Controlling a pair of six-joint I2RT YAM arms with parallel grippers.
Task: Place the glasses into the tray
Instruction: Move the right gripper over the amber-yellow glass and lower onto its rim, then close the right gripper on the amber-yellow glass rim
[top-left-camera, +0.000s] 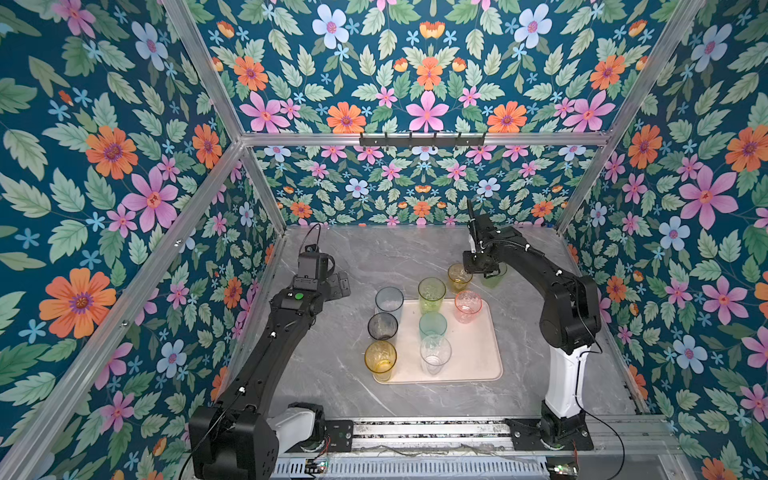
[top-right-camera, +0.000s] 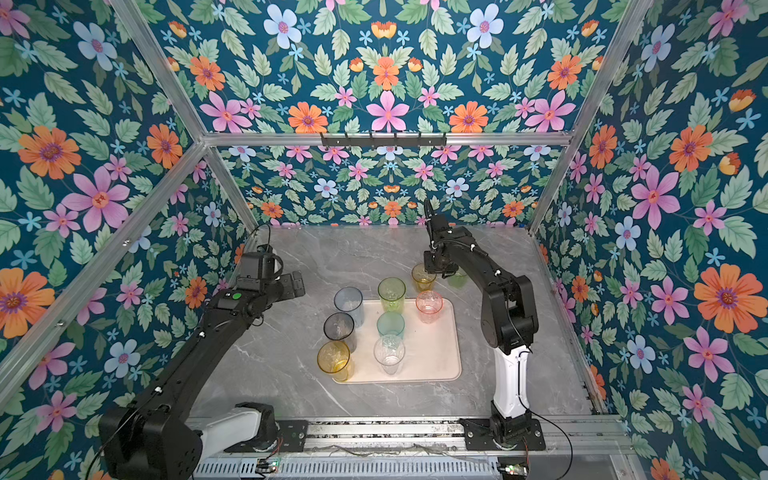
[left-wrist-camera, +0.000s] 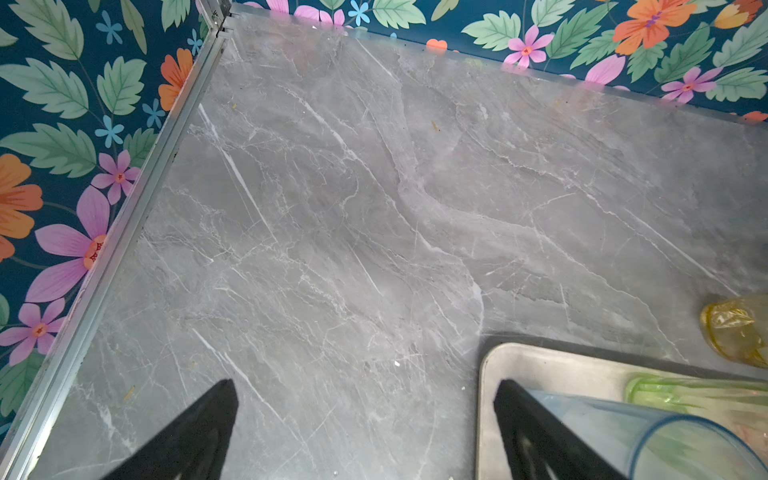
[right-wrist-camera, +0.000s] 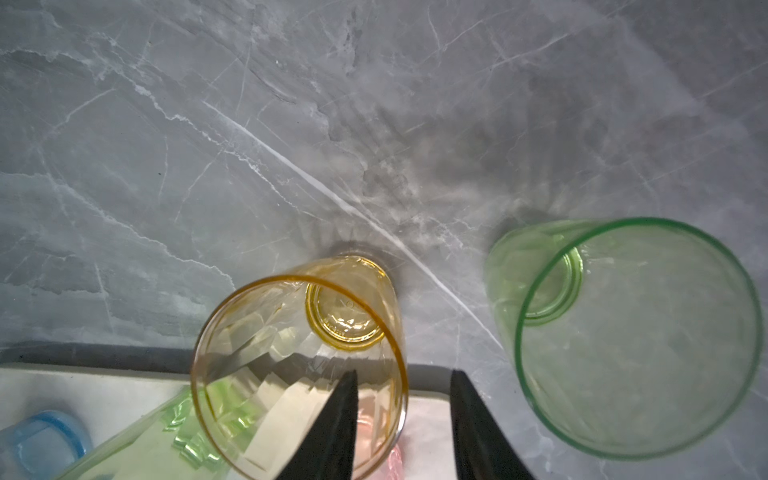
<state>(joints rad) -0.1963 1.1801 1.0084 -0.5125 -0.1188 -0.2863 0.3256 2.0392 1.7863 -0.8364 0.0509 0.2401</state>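
Right gripper (right-wrist-camera: 404, 374), jaws apart, is being held astride amber glass (right-wrist-camera: 291, 332) rim, nothing clamped yet. Gentle closing and a straight lift are being advised, since green glass (right-wrist-camera: 640, 340) is near. Left gripper (left-wrist-camera: 365, 382): wide open, empty.

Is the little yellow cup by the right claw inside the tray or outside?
Outside. The short amber glass stands upright on the marble table, just beyond the tray rim.

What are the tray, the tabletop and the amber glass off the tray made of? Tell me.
Tray: probably matte plastic; pale pink, moulded rounded corners. Tabletop: marble-look grey slab, white veins; stone or laminate. Amber glass: glossy, see-through, faceted; glass or plastic, unclear.
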